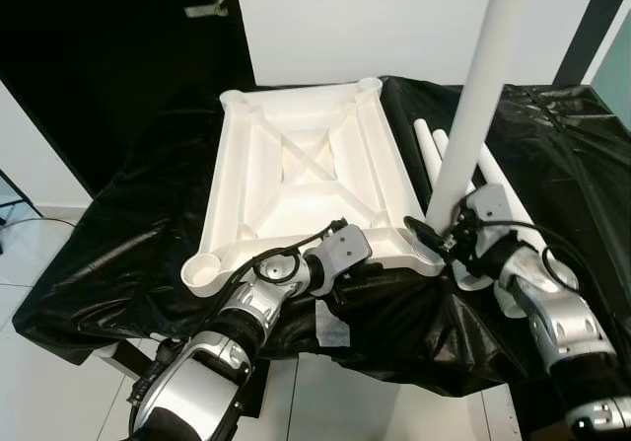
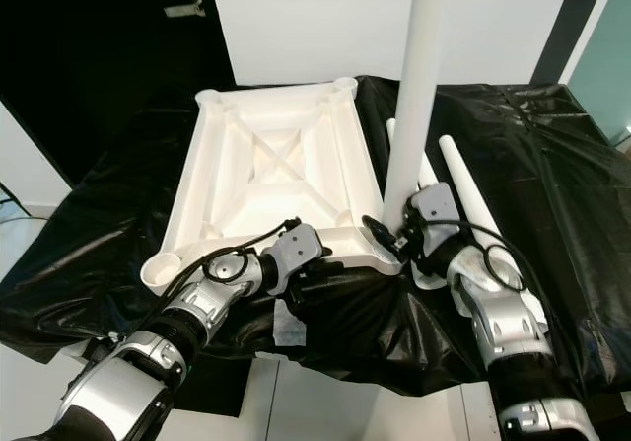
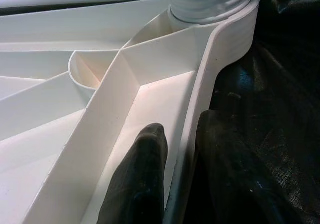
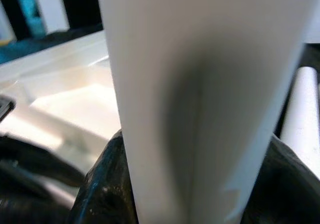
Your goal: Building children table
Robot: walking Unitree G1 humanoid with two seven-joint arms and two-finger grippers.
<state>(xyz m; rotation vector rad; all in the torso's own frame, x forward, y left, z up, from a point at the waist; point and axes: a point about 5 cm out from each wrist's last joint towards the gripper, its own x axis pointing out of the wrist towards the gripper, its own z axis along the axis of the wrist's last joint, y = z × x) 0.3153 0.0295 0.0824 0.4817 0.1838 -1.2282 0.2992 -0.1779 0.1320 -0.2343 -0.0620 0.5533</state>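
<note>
An upturned white tabletop (image 1: 306, 175) is steadied on the black-draped table (image 1: 552, 145), its near rim pinched by the left gripper (image 3: 177, 176). A table leg (image 1: 473, 115) is held upright in the near right corner socket, clamped by the right gripper (image 2: 414, 234); spare legs (image 2: 468, 189) lie beside it.

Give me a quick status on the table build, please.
Left gripper pinching tabletop rim. Right gripper clamped on upright leg, seated in near corner socket. Spare legs lying beside, nothing blocking.
</note>
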